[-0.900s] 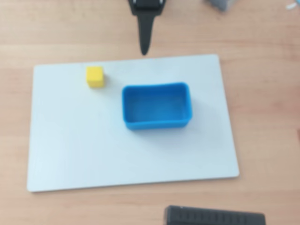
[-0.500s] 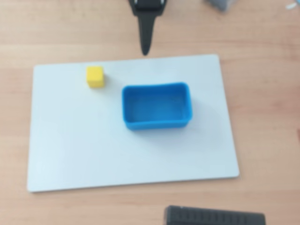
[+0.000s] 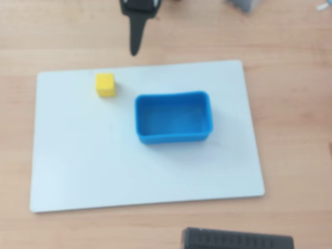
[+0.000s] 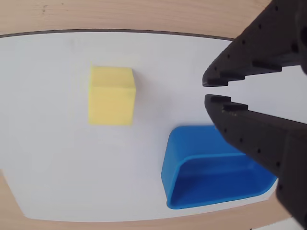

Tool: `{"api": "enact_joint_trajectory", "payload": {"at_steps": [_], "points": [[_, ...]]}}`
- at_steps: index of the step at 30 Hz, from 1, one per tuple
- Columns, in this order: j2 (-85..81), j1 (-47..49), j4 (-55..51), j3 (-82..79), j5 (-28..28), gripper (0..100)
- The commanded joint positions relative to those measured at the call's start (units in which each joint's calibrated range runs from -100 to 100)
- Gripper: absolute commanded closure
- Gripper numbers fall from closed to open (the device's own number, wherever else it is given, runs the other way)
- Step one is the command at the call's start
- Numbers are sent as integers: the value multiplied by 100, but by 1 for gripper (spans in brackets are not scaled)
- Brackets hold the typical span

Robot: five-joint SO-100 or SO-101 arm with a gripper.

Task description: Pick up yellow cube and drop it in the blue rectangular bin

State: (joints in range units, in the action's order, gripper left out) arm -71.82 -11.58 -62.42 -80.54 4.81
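Note:
The yellow cube [image 3: 105,84] sits on a white board [image 3: 78,155], near its far left corner in the overhead view. The blue rectangular bin [image 3: 174,137] stands empty on the board, to the right of the cube and a little nearer. My gripper [image 3: 135,51] hangs over the wooden table beyond the board's far edge, apart from both. In the wrist view the cube [image 4: 111,96] is at left and the bin [image 4: 172,165] at lower right. The gripper [image 4: 206,90] has its jaws almost together and holds nothing.
The white board [image 4: 57,167] lies on a wooden table [image 3: 290,78]. A black ribbed object [image 3: 236,241] lies at the table's near edge. A grey thing [image 3: 244,4] shows at the top right.

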Motion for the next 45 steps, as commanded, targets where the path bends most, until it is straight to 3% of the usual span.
{"api": "enact_joint_trajectory", "payload": {"at_steps": [1,9,16,28,36,45], "points": [[1660,-360,-422,2236,166,100],[3620,-1089,-802,3663,654,100],[4307,-909,-802,4008,1011,100],[5636,-900,-678,4936,1045,100],[5766,-943,-629,4945,991,79],[6156,-960,-505,4945,962,76]]}}
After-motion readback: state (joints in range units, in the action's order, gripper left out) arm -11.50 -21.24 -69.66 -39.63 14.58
